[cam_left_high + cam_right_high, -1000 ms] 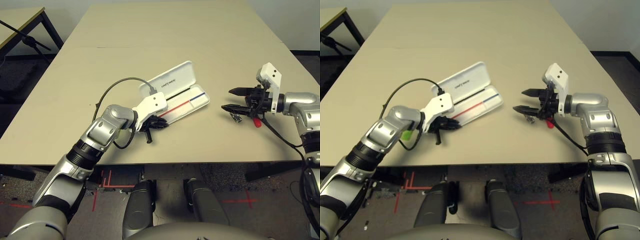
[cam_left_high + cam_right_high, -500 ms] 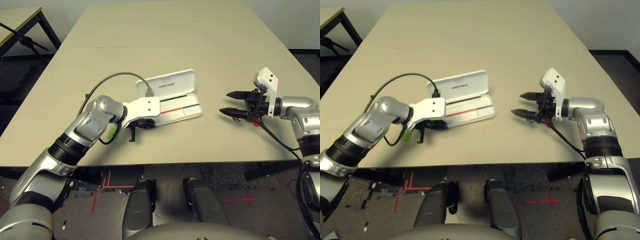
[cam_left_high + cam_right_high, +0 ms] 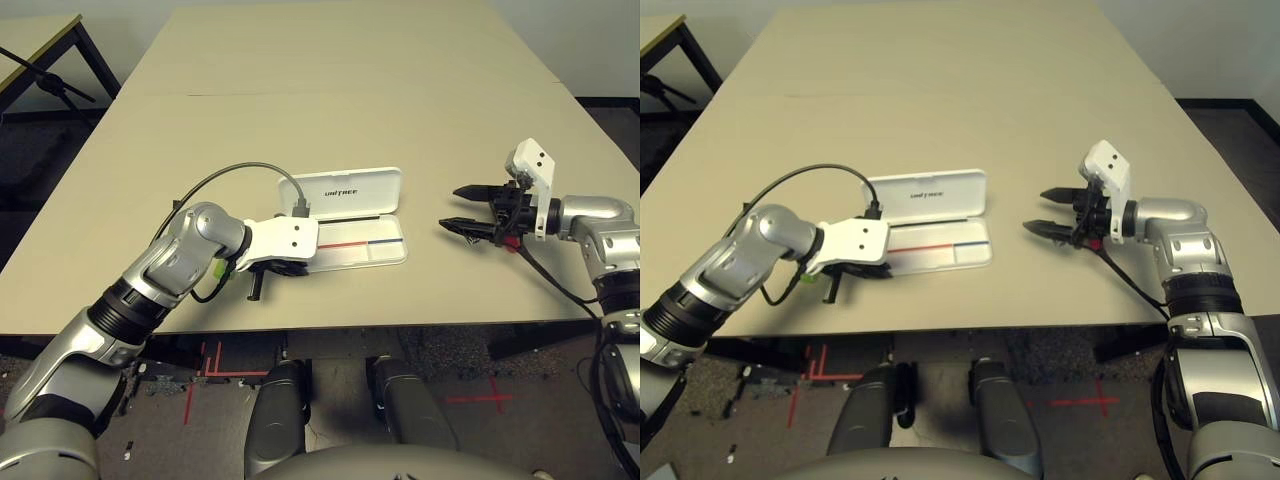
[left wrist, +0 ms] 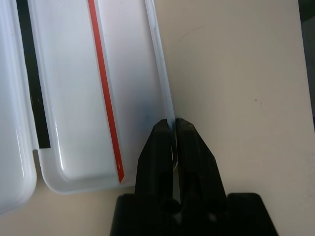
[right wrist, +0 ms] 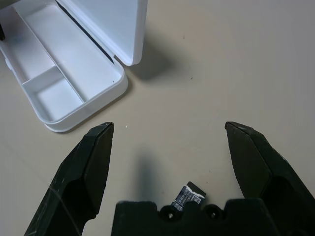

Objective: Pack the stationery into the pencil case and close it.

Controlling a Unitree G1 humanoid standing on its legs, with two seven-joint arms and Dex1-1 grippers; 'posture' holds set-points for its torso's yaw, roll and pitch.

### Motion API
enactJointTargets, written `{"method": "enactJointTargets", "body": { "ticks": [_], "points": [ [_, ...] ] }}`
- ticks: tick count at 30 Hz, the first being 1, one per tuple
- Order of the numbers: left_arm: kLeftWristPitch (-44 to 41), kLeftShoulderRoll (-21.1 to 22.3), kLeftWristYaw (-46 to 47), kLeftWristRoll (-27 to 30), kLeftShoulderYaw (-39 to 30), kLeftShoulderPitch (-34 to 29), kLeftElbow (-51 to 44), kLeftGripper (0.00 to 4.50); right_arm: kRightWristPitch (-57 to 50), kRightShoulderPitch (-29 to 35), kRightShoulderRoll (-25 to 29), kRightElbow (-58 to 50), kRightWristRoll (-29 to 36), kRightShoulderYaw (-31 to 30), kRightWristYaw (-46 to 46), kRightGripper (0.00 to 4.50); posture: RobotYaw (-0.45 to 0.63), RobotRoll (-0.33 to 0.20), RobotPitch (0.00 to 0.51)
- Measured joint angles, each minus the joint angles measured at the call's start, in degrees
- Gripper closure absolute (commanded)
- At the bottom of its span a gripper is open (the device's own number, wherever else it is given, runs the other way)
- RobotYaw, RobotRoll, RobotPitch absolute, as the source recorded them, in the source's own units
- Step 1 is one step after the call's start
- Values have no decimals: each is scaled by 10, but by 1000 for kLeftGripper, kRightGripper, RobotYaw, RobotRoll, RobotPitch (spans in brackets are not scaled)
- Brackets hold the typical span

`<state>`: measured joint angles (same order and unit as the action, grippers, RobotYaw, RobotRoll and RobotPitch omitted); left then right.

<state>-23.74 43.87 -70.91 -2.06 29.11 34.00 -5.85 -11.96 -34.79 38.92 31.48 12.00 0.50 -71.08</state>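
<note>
1. The case [image 3: 370, 255] lies open at the head view's centre, its lid [image 3: 355, 190] raised; the left gripper [image 4: 172, 123] grasps its near wall by the left end.
2. It looks like light, stiff, slick plastic: likely to slide if pushed, so that wall grip should steady it. Hard squeezing could flex the thin rim.
3. The lid probably swings easily; best pressed from its outer face, sparing the hinge.
4. Centre right, the right gripper [image 5: 170, 125] is spread, released, above a small, flat black piece with white print; pinch it by its edges.
</note>
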Motion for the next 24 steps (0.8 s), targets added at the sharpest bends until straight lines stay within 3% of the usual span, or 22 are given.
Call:
{"method": "enactJointTargets", "body": {
  "ticks": [3,6,15,24],
  "points": [
    [0,-2,1,-1,-3,-2,0,4484,2,0,0,0,-1,0,-1,0,25,0,159],
    [-5,-5,3,-1,-11,-8,-1,3636,4,0,0,1,-3,0,-1,0,25,0,158],
    [-33,-4,12,26,-66,-11,-29,200,11,-10,-1,13,-7,0,-8,0,33,0,144],
    [-53,24,-6,96,-138,-18,-83,52,4,-25,4,18,-1,1,-26,0,29,0,130]
  ]
}}
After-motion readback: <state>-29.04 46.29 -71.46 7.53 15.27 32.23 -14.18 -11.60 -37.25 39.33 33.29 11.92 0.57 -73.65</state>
